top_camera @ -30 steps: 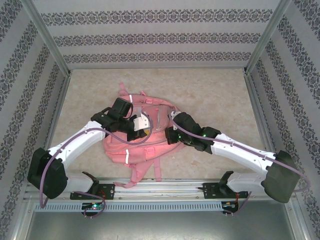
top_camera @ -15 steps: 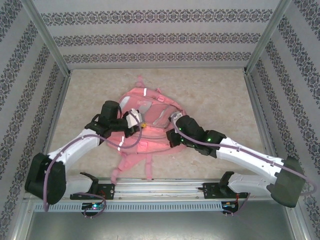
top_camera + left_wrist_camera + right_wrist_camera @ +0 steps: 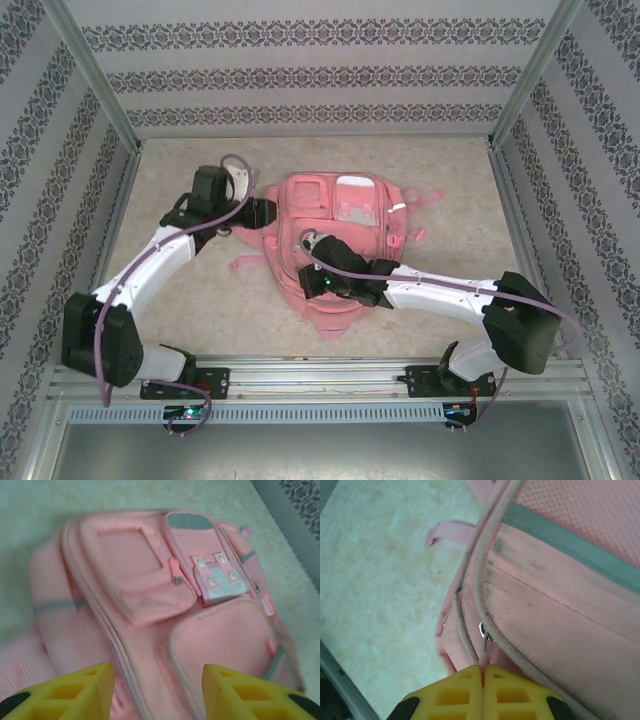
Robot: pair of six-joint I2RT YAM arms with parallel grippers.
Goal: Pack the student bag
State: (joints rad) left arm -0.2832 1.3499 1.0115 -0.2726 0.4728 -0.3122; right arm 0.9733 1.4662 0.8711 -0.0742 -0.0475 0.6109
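Observation:
The student bag is a large pink backpack lying mid-table with its front pockets and clear windows facing up. Just off its left edge, my left gripper stands open. In the left wrist view its yellow fingers are spread above the bag with nothing between them. My right gripper rests on the bag's near-left part. In the right wrist view this gripper is shut on the pink zip pull at the seam of the bag.
Pink straps trail from the bag to the left and to the right. Bare beige tabletop surrounds it. Patterned walls with metal posts enclose three sides, and a metal rail runs along the near edge.
The bag has turned and shifted back and to the right, pockets now up. My left gripper has opened, let go of the bag and drawn back left. The right arm swung left.

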